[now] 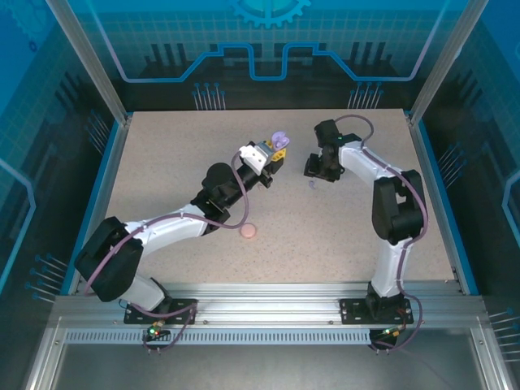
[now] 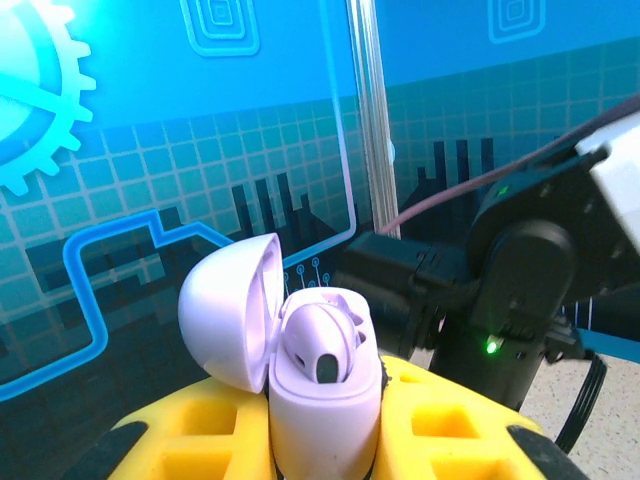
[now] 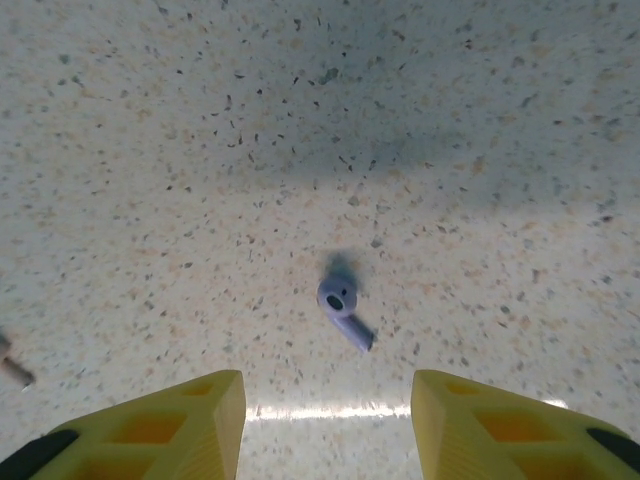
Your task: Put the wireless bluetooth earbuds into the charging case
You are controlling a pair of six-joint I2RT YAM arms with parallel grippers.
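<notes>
In the left wrist view the left gripper shows just the yellow tips of its fingers along the bottom edge. They are clenched on either side of a pale purple rounded plastic charging case, whose lower body is hidden between them. The case's lid stands open, hinged to the left. One pale purple seated earbud rests in a well; whether the other well is filled cannot be made out. The black right arm blocks the background on the right.

The top view puts the held case at the far centre of the table, too small there to show its inside.

In the right wrist view the right gripper is cropped to two yellow fingertips, spread apart with nothing between them. A small pale purple stemmed loose earbud lies on the table just beyond the tips, touching neither. A tiny brownish scrap is cut off at the left edge and cannot be identified.

A small pale pink rounded object lies nearer, beside the left forearm, its details too small to tell.

The beige speckled table has a blue border. Translucent blue wall panels printed with circuit lines and a gear rise in aluminium frame posts.
</notes>
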